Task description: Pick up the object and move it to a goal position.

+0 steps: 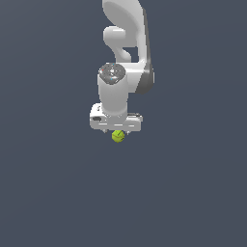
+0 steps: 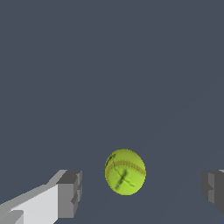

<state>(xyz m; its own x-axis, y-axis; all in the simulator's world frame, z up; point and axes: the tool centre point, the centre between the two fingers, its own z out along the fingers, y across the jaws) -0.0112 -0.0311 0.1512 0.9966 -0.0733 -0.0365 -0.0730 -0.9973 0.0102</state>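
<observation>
The object is a small yellow-green ball (image 1: 118, 136) with thin dark seam marks. In the exterior view it shows just below the white gripper (image 1: 116, 130), whose fingers are mostly hidden by the hand. In the wrist view the ball (image 2: 125, 171) lies between the two grey fingertips (image 2: 70, 193), with a clear gap on each side. The gripper (image 2: 142, 190) is open and touches nothing. I cannot tell how far the ball lies below the fingertips.
The white arm (image 1: 126, 58) rises above the gripper in the exterior view. A plain dark grey surface (image 1: 58, 193) fills everything else. No goal marker shows.
</observation>
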